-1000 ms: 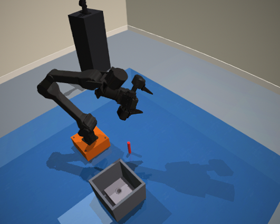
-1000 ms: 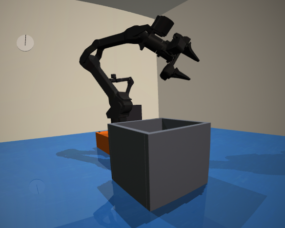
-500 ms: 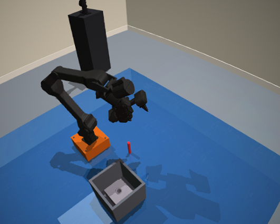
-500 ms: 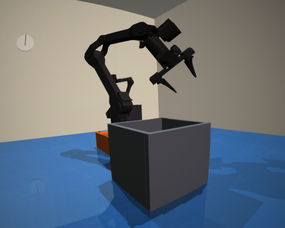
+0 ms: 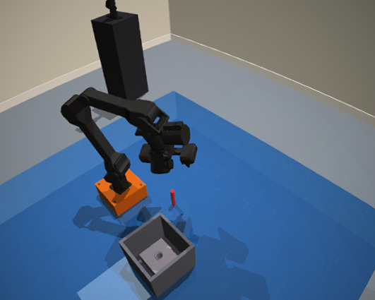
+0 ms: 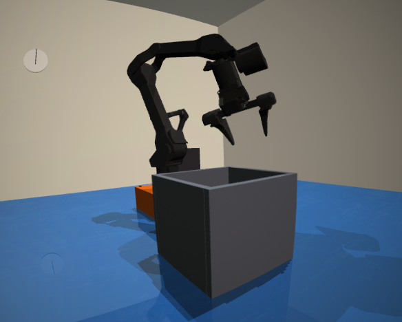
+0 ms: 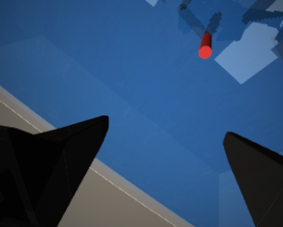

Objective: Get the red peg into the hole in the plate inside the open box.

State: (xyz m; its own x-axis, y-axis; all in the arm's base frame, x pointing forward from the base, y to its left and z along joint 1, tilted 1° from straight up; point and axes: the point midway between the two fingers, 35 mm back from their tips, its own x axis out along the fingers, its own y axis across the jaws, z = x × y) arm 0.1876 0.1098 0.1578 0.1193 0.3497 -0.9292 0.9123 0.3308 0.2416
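Hand (image 5: pixel 176 166) (image 6: pixel 250 140) (image 7: pixel 166 129): open, fingers spread wide with nothing between them; raised above the table (image 5: pixel 305 223) (image 6: pixel 344 210) (image 7: pixel 145 92), pointing downward.
Red peg (image 5: pixel 173 198) (image 7: pixel 205 51): upright on the table, outside the box and near it; beyond the fingertips in the wrist view; hidden in the exterior view.
Box (image 5: pixel 174 273) (image 6: pixel 252 230): grey, open-topped.
Plate (image 5: pixel 150 257): at the box's bottom, its round hole (image 5: pixel 159 255) unfilled.
Arm base (image 5: pixel 133 200) (image 6: pixel 144 201): orange block, near the box.
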